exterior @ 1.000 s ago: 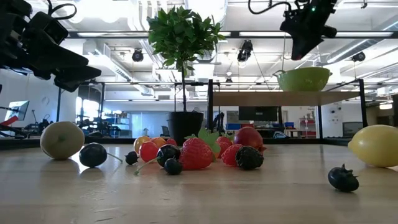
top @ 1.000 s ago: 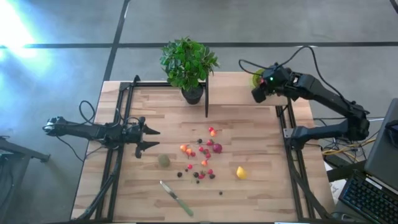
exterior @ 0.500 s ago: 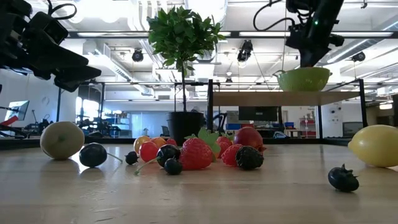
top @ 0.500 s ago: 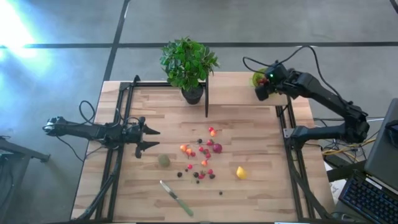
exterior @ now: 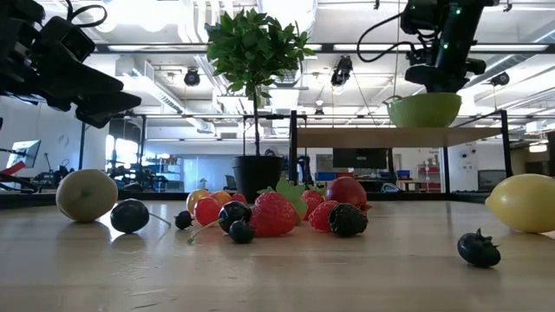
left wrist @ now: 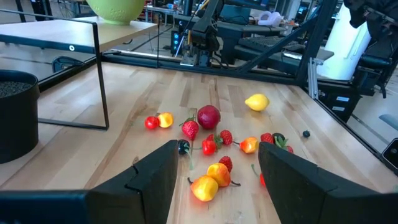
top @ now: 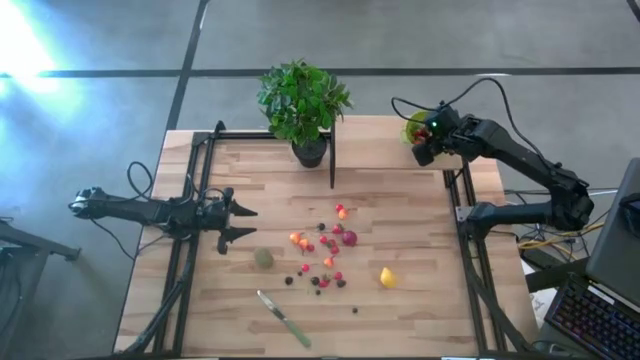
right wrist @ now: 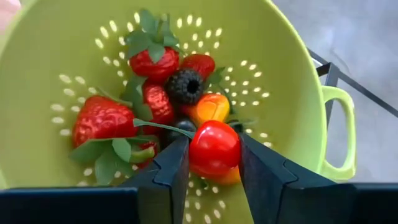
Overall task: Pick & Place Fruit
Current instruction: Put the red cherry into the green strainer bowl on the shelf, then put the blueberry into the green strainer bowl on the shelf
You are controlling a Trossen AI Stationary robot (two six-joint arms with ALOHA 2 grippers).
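While the right gripper (right wrist: 214, 158) clamps a glossy red toy cherry (right wrist: 214, 148) over the lime-green perforated plastic colander (right wrist: 298, 112), a premature release could bounce it out. Left gripper (top: 243, 222) waits with fingers apart. Remaining small toy fruits (top: 322, 255) lie scattered on the pale wooden tabletop (top: 420, 300); a workshop lies behind.

table (top: 400, 310): wood | on it: fruit (top: 322, 252), lemon (top: 387, 277), knife (top: 284, 319), potted plant (top: 303, 105)

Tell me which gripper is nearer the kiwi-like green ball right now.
Left. The left gripper hovers open just beside the green ball, at the table's left edge. The right gripper is far off over the lime-green bowl, holding a red fruit.
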